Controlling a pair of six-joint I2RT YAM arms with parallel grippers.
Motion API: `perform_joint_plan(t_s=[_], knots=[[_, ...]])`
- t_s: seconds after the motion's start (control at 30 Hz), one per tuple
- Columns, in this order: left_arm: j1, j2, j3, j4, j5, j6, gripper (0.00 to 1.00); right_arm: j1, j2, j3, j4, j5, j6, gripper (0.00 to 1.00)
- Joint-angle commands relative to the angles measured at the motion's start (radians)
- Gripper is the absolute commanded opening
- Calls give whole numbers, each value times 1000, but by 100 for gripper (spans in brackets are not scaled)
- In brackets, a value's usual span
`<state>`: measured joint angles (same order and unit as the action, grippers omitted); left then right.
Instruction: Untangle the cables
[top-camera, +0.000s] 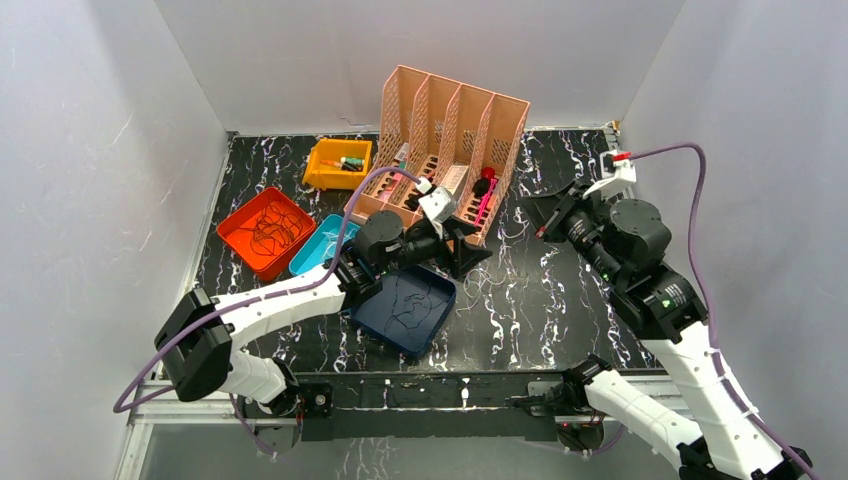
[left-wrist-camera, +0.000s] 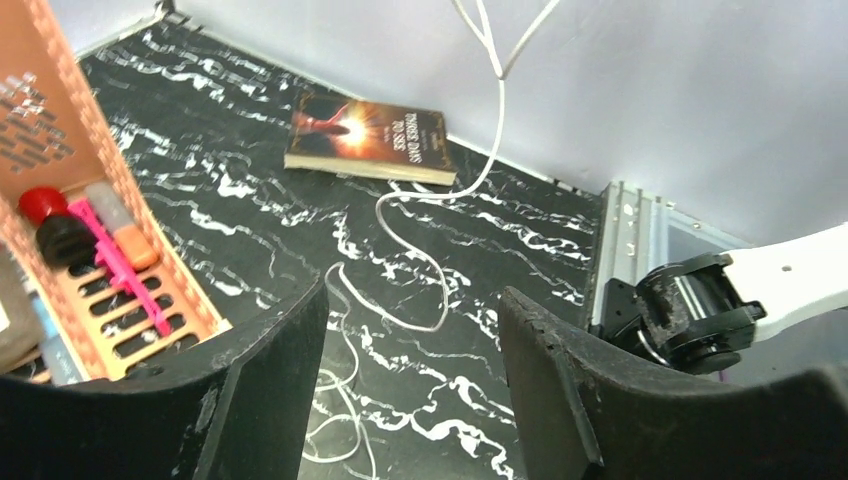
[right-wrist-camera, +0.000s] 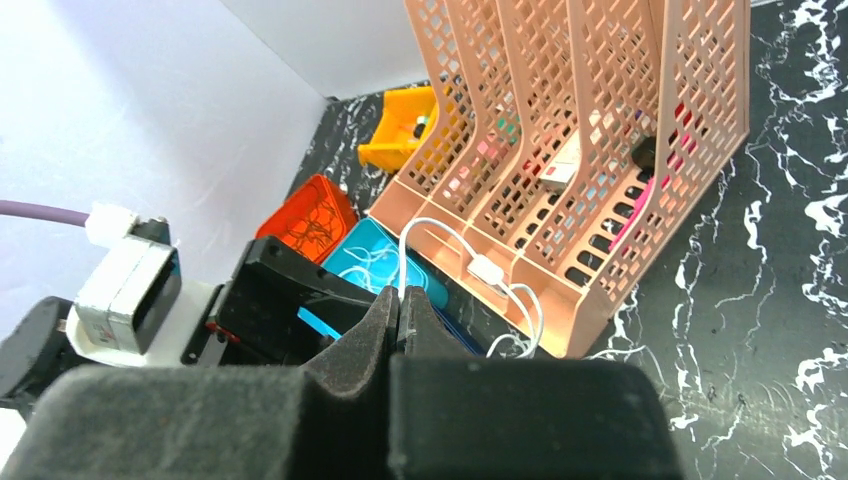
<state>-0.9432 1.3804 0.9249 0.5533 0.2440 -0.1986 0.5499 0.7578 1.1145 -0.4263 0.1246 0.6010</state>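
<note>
- The white cable (left-wrist-camera: 499, 110) is pinched between the closed fingertips of the right gripper (right-wrist-camera: 400, 297). In the left wrist view it drops from the top edge of the frame and ends in loose loops on the table (top-camera: 560, 320), lower middle.
- The left gripper (left-wrist-camera: 412, 300) has its fingers wide apart and holds nothing. It hovers over those loops, just in front of the pink file organizer (top-camera: 440, 130).
- More cables lie in trays at middle left of the top view: dark wires (top-camera: 268, 230) in the orange tray (top-camera: 232, 215), one dark wire (top-camera: 408, 305) in the dark blue tray (top-camera: 437, 325), and pale curls in the cyan tray (top-camera: 310, 255).
- Handling, as a judgement: the cable looks thread-thin, almost weightless and limp, yet springy enough to keep its curl. It would likely slip from anything but a firm tip pinch, and a hard pull could tighten a crossing.
- A free stretch beside a loop seems the best place to grip. The small white plug (right-wrist-camera: 487, 270) is another option, as it offers some bulk.
- The table is hard, smooth and black with white veins, which camouflage the pale cable.
- Pale walls (top-camera: 90, 150) close in on three sides. A book (left-wrist-camera: 370, 135) lies flat near the wall, and the organizer's perforated sides could snag a loop.
</note>
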Motion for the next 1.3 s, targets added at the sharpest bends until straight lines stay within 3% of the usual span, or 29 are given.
perform_joint_plan(t_s=[0.0,0.7,1.03,1.27], knots=[[-5,20,55,116,102,24,62,-2,-16,60,64,-9,31,0],[-60,324,209,290,136,-79,64,-3,-60,64,174,-18,125,0],[-73,439,169,314,158,-150,33,-2,-69,126,311,-91,25,0],[-78,510,174,316,210,-191,28,-1,-6,301,324,-123,-92,0]])
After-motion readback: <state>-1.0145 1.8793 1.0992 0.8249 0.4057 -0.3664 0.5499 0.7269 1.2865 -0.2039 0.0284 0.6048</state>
